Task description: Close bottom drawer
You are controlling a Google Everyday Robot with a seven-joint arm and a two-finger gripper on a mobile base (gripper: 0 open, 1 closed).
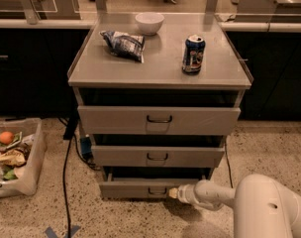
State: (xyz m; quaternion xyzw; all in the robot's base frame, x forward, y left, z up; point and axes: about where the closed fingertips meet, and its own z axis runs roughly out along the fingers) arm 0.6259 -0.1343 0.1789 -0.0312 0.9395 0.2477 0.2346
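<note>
The bottom drawer (133, 188) is the lowest of three grey drawers in the cabinet. Its low front panel stands slightly out from the cabinet body, with a small dark wire handle (156, 191) at its middle. My gripper (173, 193) is at the end of my white arm (210, 195), reaching in from the lower right. Its tip touches the drawer front just to the right of the handle. The middle drawer (158, 156) and the top drawer (159, 120) above also stand a little out.
On the cabinet top (160, 66) are a white bowl (149, 23), a chip bag (123, 44) and a blue can (193, 55). A clear bin (16, 157) with food items sits on the floor at left. A black cable (65, 182) runs down the floor beside the cabinet.
</note>
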